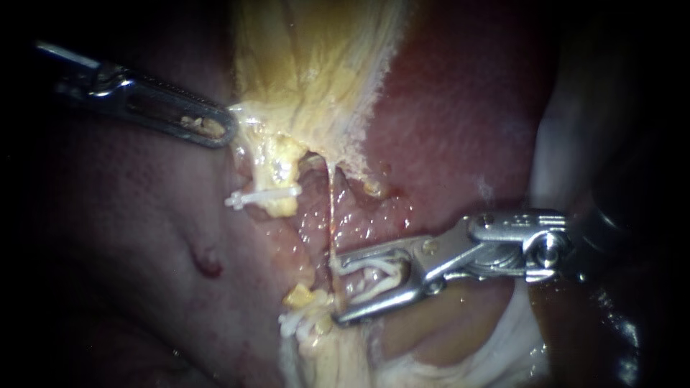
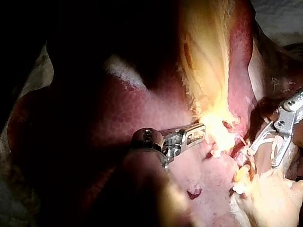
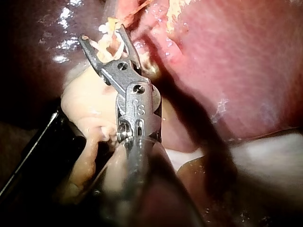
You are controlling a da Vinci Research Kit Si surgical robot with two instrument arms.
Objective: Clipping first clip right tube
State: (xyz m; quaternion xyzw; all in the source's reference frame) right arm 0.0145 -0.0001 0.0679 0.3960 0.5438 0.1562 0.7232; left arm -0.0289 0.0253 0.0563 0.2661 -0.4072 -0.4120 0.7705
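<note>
Right instrument (image 1: pixel 338 291): end effector spread wide, a white clip (image 1: pixel 370 279) seated between the two jaws and touched by both, not yet pressed flat. Left instrument (image 1: pixel 226 129): end effector clenched on the yellow lower edge of the gallbladder (image 1: pixel 309 72), drawing it aside. Right tube (image 1: pixel 331 215) is a thin reddish strand, long axis near upright in the endoscope view. It runs from the gallbladder's edge down to the upper jaw tip, with liver (image 1: pixel 460 129) beside it. The jaws lie roughly crosswise to it, which suits. A seated clip (image 1: pixel 262 195) shows on the strand to the left, well apart. Judgement: advance until the tube lies deep in the clip's throat, both tips visible past it, no stray tissue caught. Hold the left pull steady, then squeeze square. Whether the tube already lies fully inside the clip cannot be told.
</note>
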